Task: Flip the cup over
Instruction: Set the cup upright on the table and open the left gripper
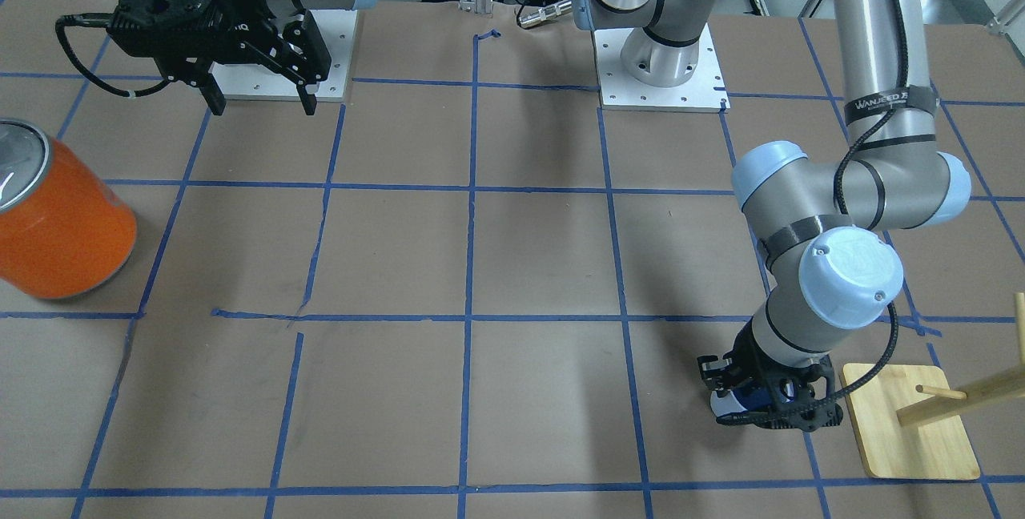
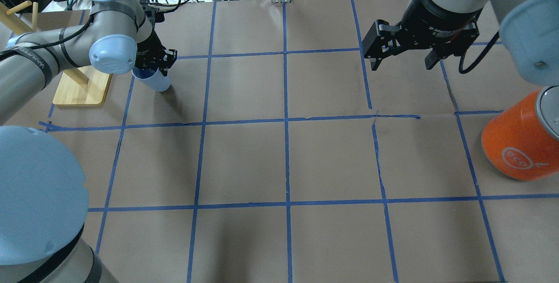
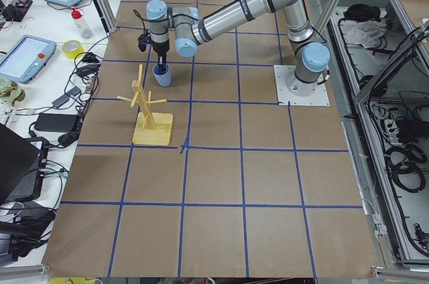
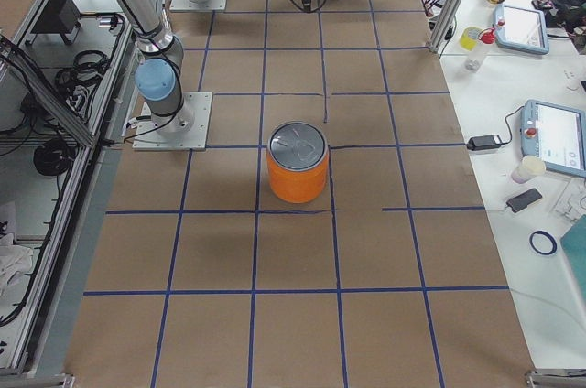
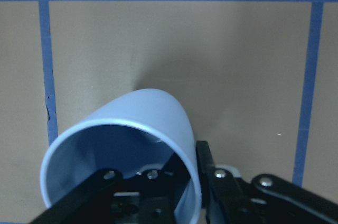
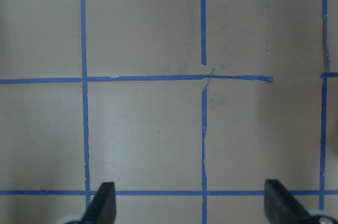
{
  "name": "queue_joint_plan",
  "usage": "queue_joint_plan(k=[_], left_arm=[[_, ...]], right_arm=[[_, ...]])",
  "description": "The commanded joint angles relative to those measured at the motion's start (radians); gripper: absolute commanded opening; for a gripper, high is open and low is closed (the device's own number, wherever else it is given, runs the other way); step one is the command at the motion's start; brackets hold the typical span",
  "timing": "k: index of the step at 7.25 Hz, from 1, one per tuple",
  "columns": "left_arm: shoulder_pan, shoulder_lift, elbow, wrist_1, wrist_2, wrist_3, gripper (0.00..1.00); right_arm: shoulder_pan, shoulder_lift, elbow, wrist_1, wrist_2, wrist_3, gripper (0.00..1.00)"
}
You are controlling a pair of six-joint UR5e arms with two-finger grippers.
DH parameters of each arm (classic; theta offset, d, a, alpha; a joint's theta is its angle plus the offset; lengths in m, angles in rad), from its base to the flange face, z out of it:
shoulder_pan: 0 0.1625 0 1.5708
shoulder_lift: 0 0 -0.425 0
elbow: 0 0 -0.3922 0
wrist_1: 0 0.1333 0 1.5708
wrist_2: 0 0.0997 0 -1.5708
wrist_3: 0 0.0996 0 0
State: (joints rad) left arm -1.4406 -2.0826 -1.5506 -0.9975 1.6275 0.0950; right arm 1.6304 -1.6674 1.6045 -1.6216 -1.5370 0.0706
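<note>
Blue tape [image 2: 286, 160] grids the brown-papered table [image 2: 332, 160]; from overhead the left gripper [image 2: 152, 68] is opening around the wall of the upright lavender-blue cup [image 2: 157, 84], mouth up just under its fingers, near the wooden peg stand [image 2: 81, 93], while the right gripper [image 2: 401, 65] hangs spread wide and empty. The left wrist view shows one finger inside the rim and one outside the wall, so I judge the turn wants slow rotation, with the base seated flat before release.

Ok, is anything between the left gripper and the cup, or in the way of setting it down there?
Nothing visible stands in the way. The left gripper is opening around the wall of the cup, with one finger inside the rim and one outside. The table right around the cup looks bare. The wooden rack stands off to one side, apart from it.
</note>
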Motion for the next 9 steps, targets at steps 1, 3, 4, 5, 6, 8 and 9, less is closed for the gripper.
queue_joint_plan(k=[1, 3, 4, 5, 6, 8, 9], left_arm=[[-0.004, 0.053, 0.004, -0.032, 0.002, -0.001, 0.89], [-0.024, 0.210, 0.038, -0.268, -0.006, -0.004, 0.92], [-0.043, 0.295, 0.062, -0.383, -0.012, -0.004, 0.92], [-0.082, 0.370, 0.075, -0.468, -0.006, -0.003, 0.95], [-0.118, 0.445, 0.076, -0.545, -0.012, -0.003, 1.00], [-0.154, 0.548, 0.067, -0.612, -0.044, 0.014, 1.00], [-0.152, 0.564, 0.066, -0.612, -0.052, 0.014, 1.00]], right_arm=[[0.000, 0.000, 0.000, 0.000, 0.000, 0.000, 1.00], [0.000, 0.000, 0.000, 0.002, 0.000, 0.000, 1.00], [0.000, 0.000, 0.000, 0.002, 0.000, 0.000, 1.00], [0.000, -0.002, 0.000, 0.002, 0.000, 0.000, 1.00], [-0.001, -0.002, 0.000, 0.002, 0.000, 0.000, 1.00], [0.000, -0.002, 0.000, 0.003, 0.000, 0.000, 1.00], [-0.001, -0.003, 0.000, 0.003, 0.000, 0.000, 1.00]])
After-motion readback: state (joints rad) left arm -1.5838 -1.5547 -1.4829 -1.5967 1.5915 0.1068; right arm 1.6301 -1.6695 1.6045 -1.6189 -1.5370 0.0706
